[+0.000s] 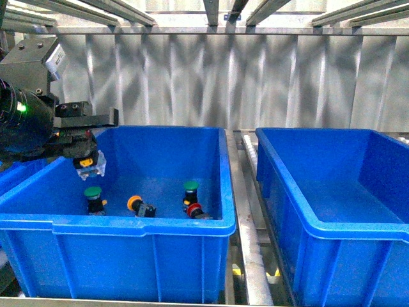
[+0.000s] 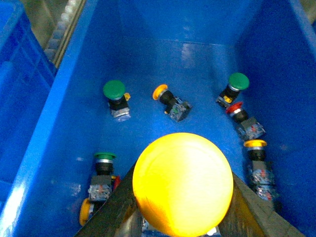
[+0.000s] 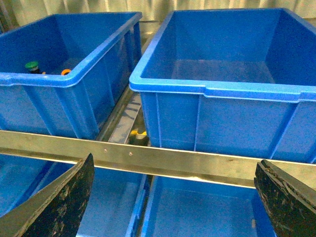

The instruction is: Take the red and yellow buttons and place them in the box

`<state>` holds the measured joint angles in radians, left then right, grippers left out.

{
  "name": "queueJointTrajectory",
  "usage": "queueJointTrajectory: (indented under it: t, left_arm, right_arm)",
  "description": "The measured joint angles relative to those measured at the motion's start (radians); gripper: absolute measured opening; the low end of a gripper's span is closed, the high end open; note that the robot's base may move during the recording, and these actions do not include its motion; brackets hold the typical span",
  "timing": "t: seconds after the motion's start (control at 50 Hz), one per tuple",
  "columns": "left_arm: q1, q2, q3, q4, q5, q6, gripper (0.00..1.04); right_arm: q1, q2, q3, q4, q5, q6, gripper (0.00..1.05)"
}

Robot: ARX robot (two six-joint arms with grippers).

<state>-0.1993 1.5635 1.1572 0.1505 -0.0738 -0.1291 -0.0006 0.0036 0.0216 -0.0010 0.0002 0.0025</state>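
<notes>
A yellow button (image 2: 182, 183) is grasped in the jaws of the left gripper (image 1: 85, 158) above the crate (image 1: 128, 225) beside the box (image 1: 358, 230), while the jaws of the right gripper (image 3: 173, 200) are held released.

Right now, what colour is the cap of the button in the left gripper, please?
Yellow; the button shows best in the left wrist view.

On the black left arm (image 1: 29, 131) a green light (image 1: 23, 107) is being shown, a screwed grey block (image 1: 30, 59) being seen above.
</notes>
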Motion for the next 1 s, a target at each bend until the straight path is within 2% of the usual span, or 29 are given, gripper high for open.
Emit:
queueJointTrajectory:
  t: [0.18,0.24,0.34,0.46,0.62,0.74,1.0]
  left_arm:
    - [-0.024,0.082,0.028,0.254,0.303,-0.235,0.32]
    - [-0.047,0.116,0.052,0.314,0.371,-0.315,0.32]
    - [-0.095,0.163,0.094,0.348,0.465,-0.414,0.32]
    - [-0.179,0.215,0.139,0.339,0.574,-0.446,0.32]
    - [-0.261,0.257,0.172,0.354,0.677,-0.474,0.32]
    - [-0.288,0.27,0.191,0.381,0.725,-0.486,0.32]
    - [-0.315,0.318,0.225,0.41,0.747,-0.497,0.32]
  right_arm:
    - [0.0,0.0,0.0,0.0,0.0,0.0,0.98]
    - [0.0,0.0,0.0,0.0,0.0,0.0,0.98]
    - [0.0,0.0,0.0,0.0,0.0,0.0,0.98]
    - [0.0,0.0,0.0,0.0,0.0,0.0,0.98]
    - [0.0,0.0,0.0,0.0,0.0,0.0,0.98]
    - [0.0,0.0,0.0,0.0,0.001,0.0,0.98]
    - [0.0,0.0,0.0,0.0,0.0,0.0,0.98]
